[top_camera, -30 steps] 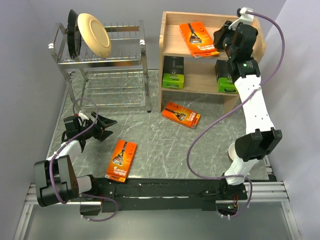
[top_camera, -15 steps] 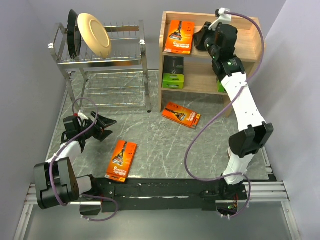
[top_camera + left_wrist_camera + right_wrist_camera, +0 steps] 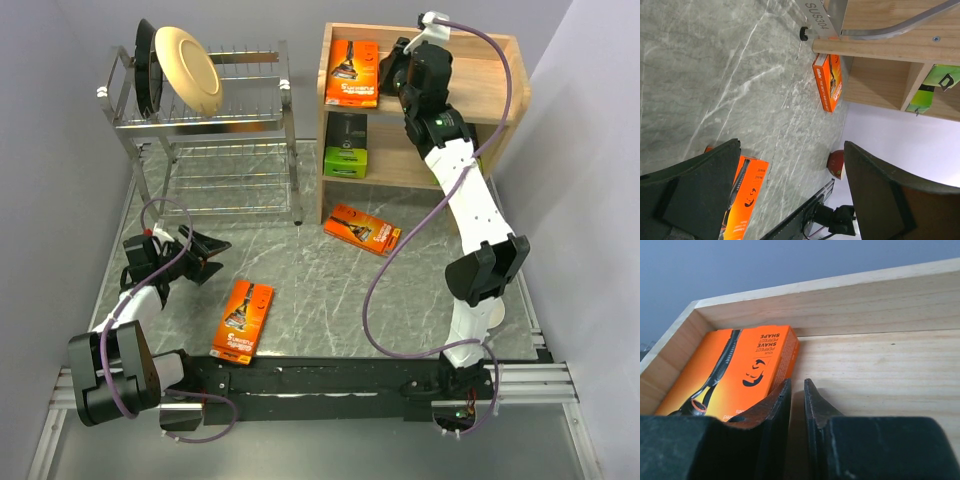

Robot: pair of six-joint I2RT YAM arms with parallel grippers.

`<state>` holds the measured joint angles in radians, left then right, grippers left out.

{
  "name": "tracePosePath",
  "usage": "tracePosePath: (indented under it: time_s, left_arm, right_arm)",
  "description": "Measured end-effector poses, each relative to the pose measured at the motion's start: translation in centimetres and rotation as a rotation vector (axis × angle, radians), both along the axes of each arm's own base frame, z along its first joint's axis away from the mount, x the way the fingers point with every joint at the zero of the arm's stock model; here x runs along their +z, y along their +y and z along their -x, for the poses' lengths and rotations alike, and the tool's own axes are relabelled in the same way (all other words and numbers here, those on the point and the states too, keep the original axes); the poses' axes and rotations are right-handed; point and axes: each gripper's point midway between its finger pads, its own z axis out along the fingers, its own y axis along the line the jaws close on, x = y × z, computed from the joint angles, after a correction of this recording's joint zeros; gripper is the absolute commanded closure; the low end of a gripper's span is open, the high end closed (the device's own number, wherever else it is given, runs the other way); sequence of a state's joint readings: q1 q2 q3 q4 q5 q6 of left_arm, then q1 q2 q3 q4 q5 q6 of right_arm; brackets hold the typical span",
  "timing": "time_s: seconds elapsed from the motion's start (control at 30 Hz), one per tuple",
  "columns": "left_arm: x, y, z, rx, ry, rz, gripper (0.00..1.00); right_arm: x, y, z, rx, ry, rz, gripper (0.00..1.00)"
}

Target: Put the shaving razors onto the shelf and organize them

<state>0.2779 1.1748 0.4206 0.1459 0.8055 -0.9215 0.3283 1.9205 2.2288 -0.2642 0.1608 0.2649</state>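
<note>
The wooden shelf [image 3: 500, 70] stands at the back right. One orange razor pack [image 3: 352, 73] lies flat in the left corner of its top tier, also in the right wrist view [image 3: 735, 367]. My right gripper [image 3: 392, 68] is shut and empty, its left finger against that pack's right edge [image 3: 797, 385]. A black pack with a green end [image 3: 346, 145] stands on the lower tier at the left; my right arm hides the lower tier's right side. Two orange packs lie on the table, one near the shelf [image 3: 362, 229] [image 3: 829, 82] and one near the front [image 3: 242, 320] [image 3: 742, 195]. My left gripper [image 3: 205, 255] [image 3: 790, 150] is open and empty, low over the table at the left.
A chrome dish rack [image 3: 215, 120] with a beige plate [image 3: 187, 68] and a dark plate stands at the back left; its foot [image 3: 803, 34] shows in the left wrist view. A grey wall runs along the right side.
My right gripper moved left along the top tier, sliding the orange pack from the middle into the left corner and straightening it. The left arm has barely moved.
</note>
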Motion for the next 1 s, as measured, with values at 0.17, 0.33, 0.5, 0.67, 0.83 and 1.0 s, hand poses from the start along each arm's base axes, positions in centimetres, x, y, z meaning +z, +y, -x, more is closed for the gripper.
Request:
tracePosePath:
  time_s: [0.17,0.33,0.5,0.67,0.83,1.0]
  left_arm:
    - [-0.3,0.2,0.0,0.013,0.013,-0.007,0.08]
    - [-0.8,1.2,-0.2,0.026,0.063,-0.059,0.07]
    - [-1.2,2.3,-0.5,0.03,0.108,-0.136,0.15]
    - [-4.2,2.4,1.2,0.009,0.235,-0.181,0.24]
    - [-6.9,0.9,3.5,-0.09,0.348,-0.216,0.29]
    - [-8.3,-0.9,5.1,-0.201,0.412,-0.238,0.41]
  right_arm:
    - [-0.1,0.0,0.2,-0.079,0.006,0.004,0.73]
    - [0.2,-1.1,0.5,-0.159,-0.001,-0.006,0.61]
    - [0.4,-2.4,3.1,-0.156,0.011,0.031,0.44]
    - [2.7,-2.7,7.9,-0.071,-0.018,0.057,0.38]
    - [2.7,-1.8,15.9,0.054,-0.051,0.047,0.33]
    - [-6.2,1.7,24.9,0.317,0.088,0.063,0.25]
